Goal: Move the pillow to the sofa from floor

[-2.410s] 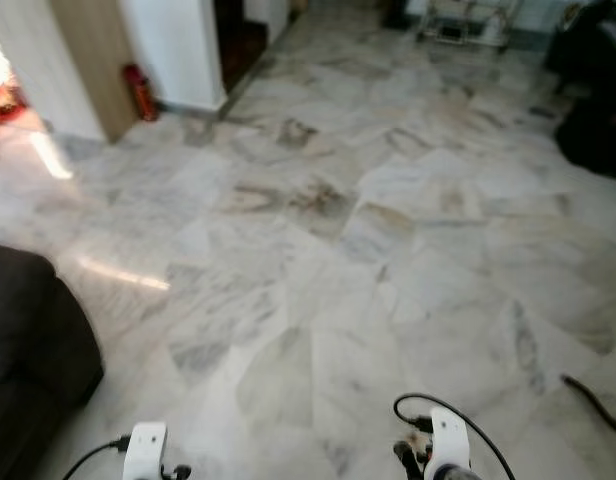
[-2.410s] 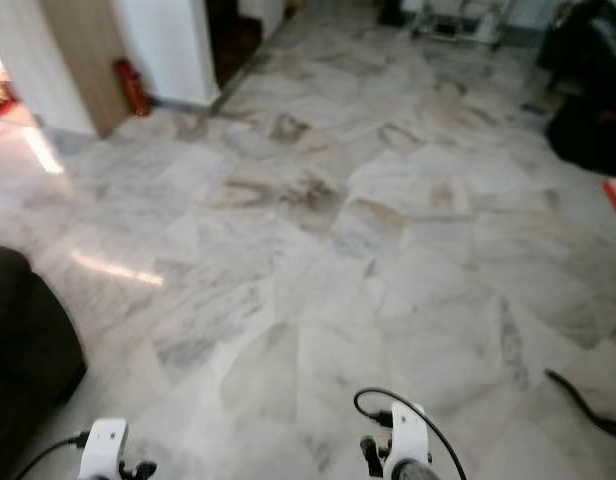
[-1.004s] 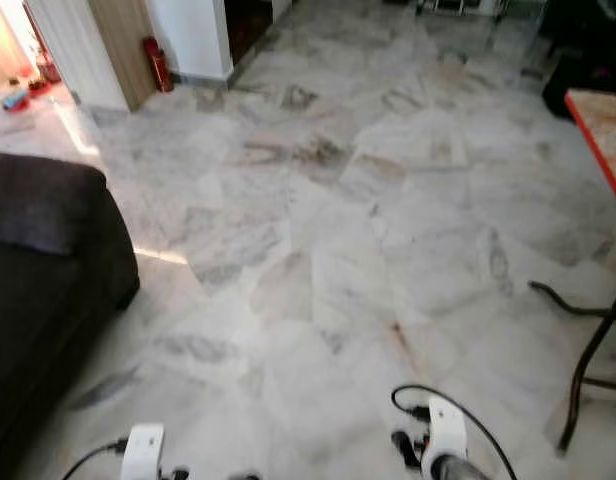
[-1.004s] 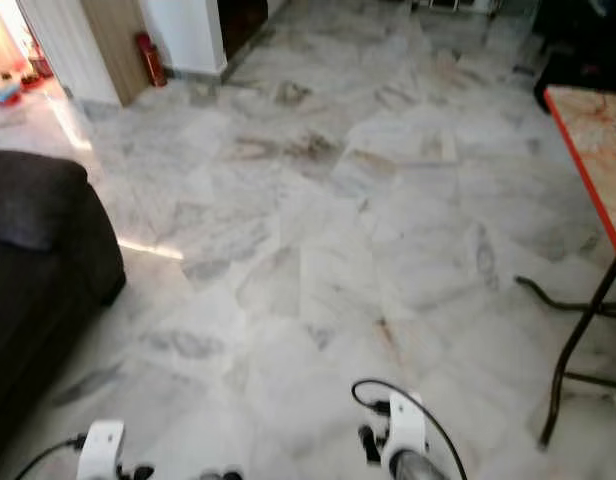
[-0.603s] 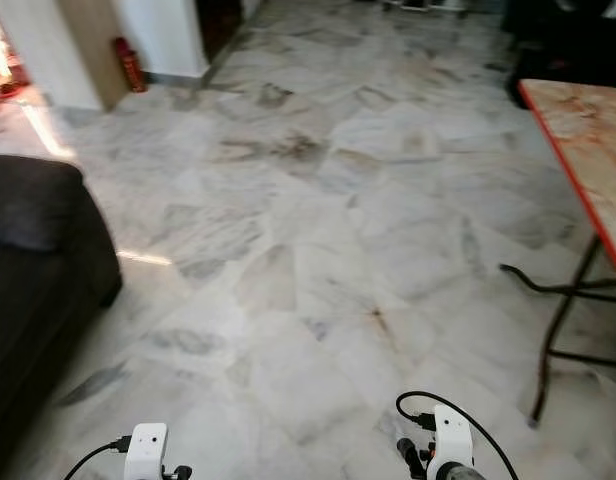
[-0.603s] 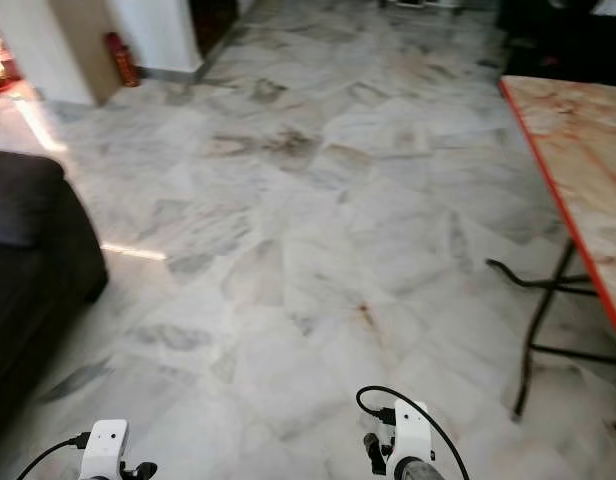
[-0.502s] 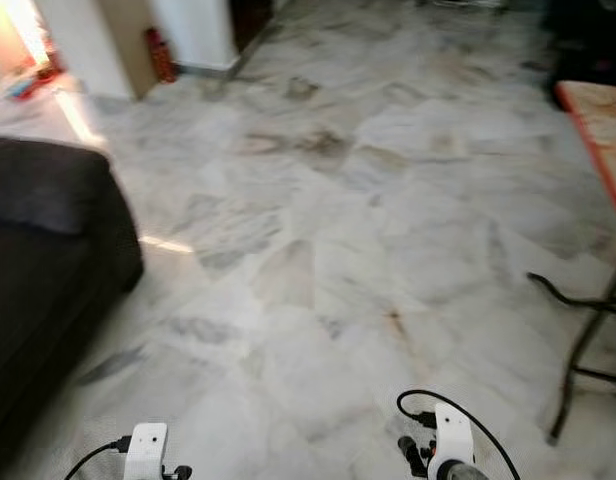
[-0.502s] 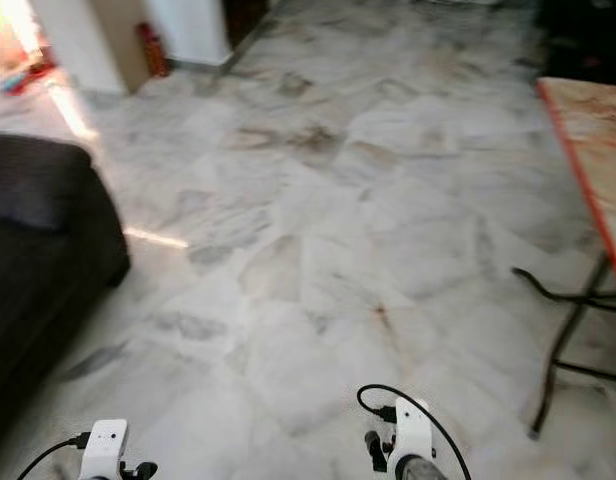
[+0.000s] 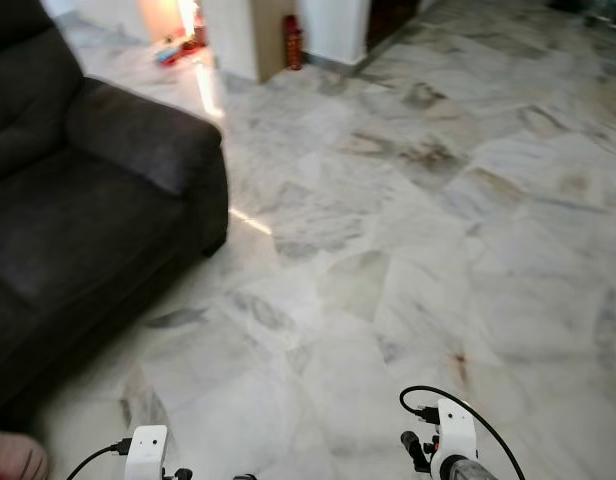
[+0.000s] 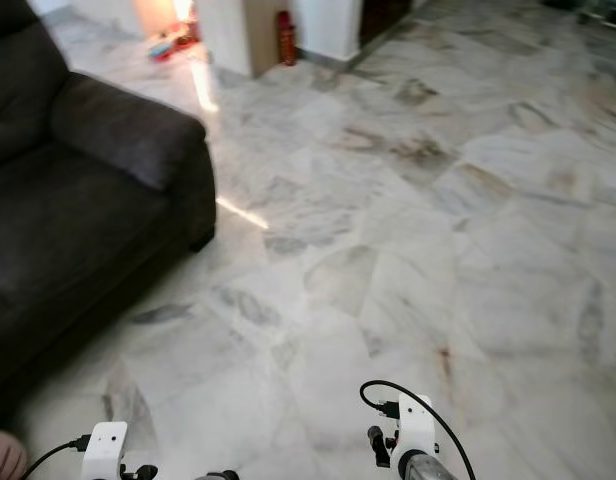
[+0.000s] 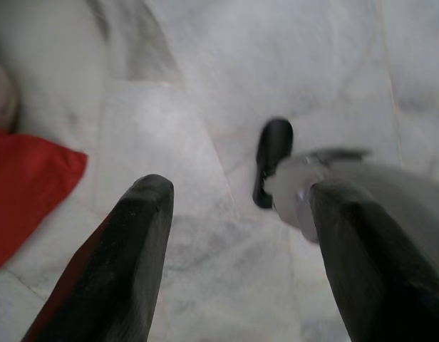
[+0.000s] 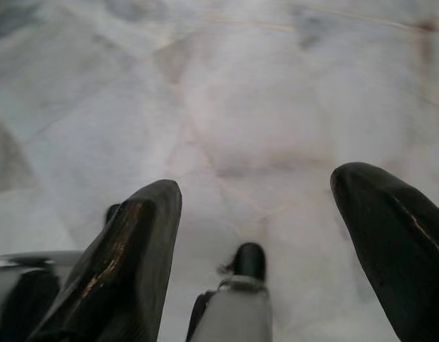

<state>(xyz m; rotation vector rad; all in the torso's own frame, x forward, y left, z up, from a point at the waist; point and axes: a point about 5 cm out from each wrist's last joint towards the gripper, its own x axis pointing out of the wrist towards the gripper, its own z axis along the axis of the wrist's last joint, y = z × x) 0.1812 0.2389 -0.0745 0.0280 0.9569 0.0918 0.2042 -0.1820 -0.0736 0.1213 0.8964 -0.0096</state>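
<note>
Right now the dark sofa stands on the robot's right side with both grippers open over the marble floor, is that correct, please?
Not quite: the dark sofa stands on the robot's left, as the left eye view shows. The rest holds: the left gripper and right gripper are both open over the marble floor.

Head stereo downward; wrists floorward, perhaps close.

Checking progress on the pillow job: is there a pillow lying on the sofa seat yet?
No, the dark sofa has a bare seat, with only its cushions and armrest showing on it.
</note>
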